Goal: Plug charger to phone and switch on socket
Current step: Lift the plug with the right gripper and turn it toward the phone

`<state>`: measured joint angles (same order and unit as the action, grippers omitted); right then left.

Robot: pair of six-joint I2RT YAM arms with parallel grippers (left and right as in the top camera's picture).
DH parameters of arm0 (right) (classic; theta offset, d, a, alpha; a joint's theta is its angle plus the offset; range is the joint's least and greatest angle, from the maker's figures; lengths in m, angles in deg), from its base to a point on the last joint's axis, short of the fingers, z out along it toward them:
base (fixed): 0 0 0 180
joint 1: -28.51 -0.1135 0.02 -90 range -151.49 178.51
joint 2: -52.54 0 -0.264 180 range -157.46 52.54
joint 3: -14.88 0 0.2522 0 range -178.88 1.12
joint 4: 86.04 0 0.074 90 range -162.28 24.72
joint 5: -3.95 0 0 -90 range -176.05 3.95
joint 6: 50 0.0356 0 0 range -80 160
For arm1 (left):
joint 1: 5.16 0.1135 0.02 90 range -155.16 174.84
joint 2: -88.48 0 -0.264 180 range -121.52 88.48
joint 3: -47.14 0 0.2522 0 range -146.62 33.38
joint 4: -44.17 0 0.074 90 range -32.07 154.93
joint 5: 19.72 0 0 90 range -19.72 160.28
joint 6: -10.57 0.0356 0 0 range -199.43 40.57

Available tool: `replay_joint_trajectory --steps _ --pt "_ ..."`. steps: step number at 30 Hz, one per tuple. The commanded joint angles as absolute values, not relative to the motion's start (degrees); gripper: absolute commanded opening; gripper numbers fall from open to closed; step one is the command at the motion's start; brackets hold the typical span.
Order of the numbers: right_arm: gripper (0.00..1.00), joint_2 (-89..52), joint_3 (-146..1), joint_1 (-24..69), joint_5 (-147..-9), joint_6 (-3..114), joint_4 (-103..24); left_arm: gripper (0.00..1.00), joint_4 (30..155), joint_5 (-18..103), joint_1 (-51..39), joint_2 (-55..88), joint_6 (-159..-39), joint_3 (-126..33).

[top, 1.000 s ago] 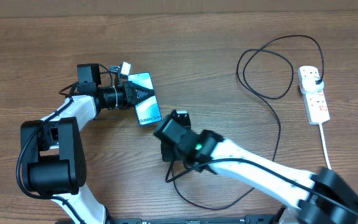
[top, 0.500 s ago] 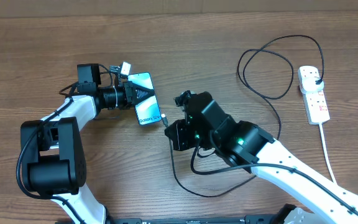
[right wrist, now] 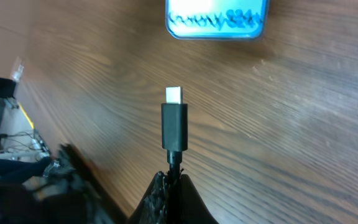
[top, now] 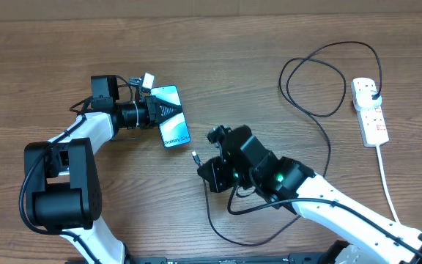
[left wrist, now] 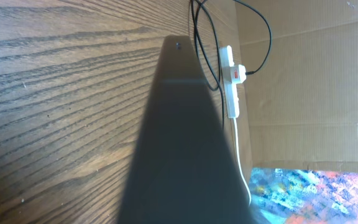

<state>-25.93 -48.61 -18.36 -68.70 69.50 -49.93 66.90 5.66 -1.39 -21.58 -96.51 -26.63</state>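
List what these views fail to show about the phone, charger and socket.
- phone port: blurred in the right wrist view; too small overhead.
- socket switch positions: too small overhead, too distant in the left wrist view.
- charger plug's seating: too small overhead.
- left gripper contact: a dark wedge fills its wrist view.

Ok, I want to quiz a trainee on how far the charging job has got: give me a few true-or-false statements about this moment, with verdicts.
1. The charger's connector is already in the phone. False: its bare tip points at the phone's edge but is apart from it.
2. The right gripper is shut on the charger just behind that connector. True.
3. The phone's screen is dark. False: it is lit light blue.
4. The charger's white plug sits in the socket. True.
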Motion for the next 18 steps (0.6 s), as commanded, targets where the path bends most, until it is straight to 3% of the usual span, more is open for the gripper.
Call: replay_joint_trajectory --steps 1,18 --pt "0.04 -25.41 -43.76 -18.38 -68.96 70.42 -54.24 0.04 66.66 4.23 -1.44 -19.84 -97.25 -26.87" --pt "0.04 -27.57 -41.1 -18.34 -69.51 72.38 -55.55 0.04 66.66 4.26 -1.44 -19.84 -97.25 -26.87"
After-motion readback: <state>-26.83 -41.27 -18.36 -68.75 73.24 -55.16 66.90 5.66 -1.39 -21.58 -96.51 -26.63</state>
